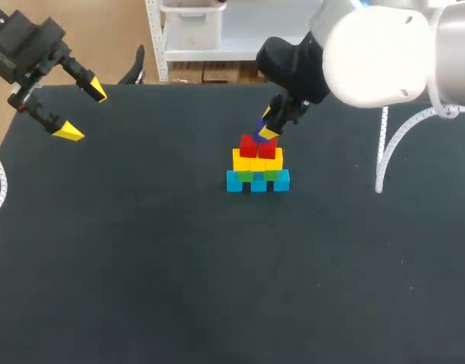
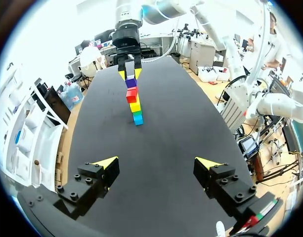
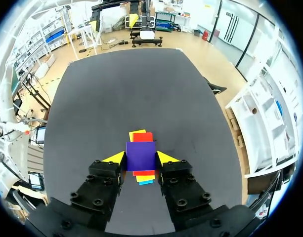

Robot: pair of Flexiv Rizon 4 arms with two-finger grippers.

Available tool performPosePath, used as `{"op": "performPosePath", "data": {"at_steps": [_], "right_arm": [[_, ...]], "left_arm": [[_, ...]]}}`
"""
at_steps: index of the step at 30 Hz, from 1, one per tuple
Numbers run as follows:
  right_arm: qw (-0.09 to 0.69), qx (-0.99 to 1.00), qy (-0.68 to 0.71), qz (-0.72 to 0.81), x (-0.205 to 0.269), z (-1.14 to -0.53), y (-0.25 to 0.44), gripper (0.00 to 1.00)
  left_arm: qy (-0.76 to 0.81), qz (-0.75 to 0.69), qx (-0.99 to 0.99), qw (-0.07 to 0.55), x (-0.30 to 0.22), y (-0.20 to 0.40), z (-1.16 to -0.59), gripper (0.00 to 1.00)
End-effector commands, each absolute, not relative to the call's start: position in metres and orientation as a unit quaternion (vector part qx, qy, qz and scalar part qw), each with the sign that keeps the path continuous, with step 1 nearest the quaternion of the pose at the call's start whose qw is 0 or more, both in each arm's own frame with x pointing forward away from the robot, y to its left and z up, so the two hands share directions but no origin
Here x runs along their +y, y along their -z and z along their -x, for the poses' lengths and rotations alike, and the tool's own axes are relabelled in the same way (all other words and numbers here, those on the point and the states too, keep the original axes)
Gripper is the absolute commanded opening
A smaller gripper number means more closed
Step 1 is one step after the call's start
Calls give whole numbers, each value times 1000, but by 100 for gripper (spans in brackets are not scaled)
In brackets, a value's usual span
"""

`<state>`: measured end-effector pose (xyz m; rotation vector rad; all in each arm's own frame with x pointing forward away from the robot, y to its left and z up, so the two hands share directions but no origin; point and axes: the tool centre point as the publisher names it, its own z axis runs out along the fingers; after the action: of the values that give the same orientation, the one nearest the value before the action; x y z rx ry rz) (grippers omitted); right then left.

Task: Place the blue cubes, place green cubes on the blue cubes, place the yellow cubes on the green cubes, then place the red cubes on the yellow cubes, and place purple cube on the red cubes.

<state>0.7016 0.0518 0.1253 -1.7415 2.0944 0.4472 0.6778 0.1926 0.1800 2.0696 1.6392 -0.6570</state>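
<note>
A stack of cubes stands mid-table: blue cubes (image 1: 257, 181) at the bottom, green cubes (image 1: 256, 174) on them, yellow cubes (image 1: 256, 161) above, red cubes (image 1: 258, 145) on top. My right gripper (image 1: 265, 121) is shut on a purple cube (image 3: 140, 156) just above the red cubes (image 3: 143, 137). In the left wrist view the purple cube (image 2: 131, 82) sits atop the stack (image 2: 135, 103), far ahead of my left gripper (image 2: 157, 165). That left gripper (image 1: 84, 111) hangs open and empty over the table's far left corner.
The black table (image 1: 141, 258) holds only the stack. My right arm's white body (image 1: 384, 53) looms over the back right, with a white cable (image 1: 384, 152) hanging beside it.
</note>
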Motion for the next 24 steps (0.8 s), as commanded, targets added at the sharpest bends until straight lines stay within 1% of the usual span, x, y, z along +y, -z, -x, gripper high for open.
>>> {"op": "performPosePath", "data": {"at_steps": [1,24], "right_arm": [[184,745,-159,620,52,-703,-124,0],[174,744,-154,627,56,-701,-120,0]], "left_arm": [[237,-745,588,208,193,-180,-680,100],[237,-745,588,208,193,-180,-680,100]]}}
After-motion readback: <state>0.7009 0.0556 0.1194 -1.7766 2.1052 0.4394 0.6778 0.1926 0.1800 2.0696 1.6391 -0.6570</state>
